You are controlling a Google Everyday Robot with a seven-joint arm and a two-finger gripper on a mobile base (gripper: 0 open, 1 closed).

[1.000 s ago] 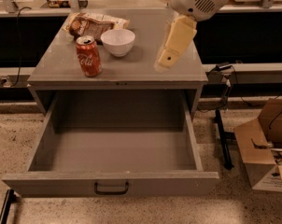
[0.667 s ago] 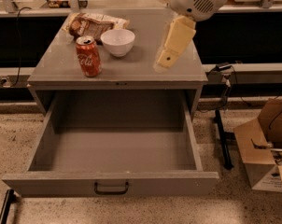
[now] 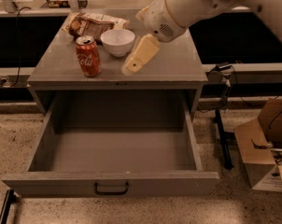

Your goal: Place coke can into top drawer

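The coke can (image 3: 88, 56), red with white script and a silver top, stands upright on the front left of the grey cabinet top (image 3: 178, 62). The top drawer (image 3: 108, 182) is pulled fully open below it, with its dark handle (image 3: 111, 189) at the centre of the front panel; nothing shows inside it. My gripper (image 3: 131, 68), cream-coloured on a white arm, hangs well above the cabinet top. It is a short way to the right of the can, just in front of the white bowl, and holds nothing.
A white bowl (image 3: 117, 41) sits just behind and right of the can. A crumpled snack bag (image 3: 92, 24) lies at the back left. An open cardboard box (image 3: 264, 143) and a dark stand with cables (image 3: 222, 125) are on the floor to the right.
My arm has swung left and down across the cabinet top. The gripper is now much closer to the can. The can, bowl and drawer have not moved.
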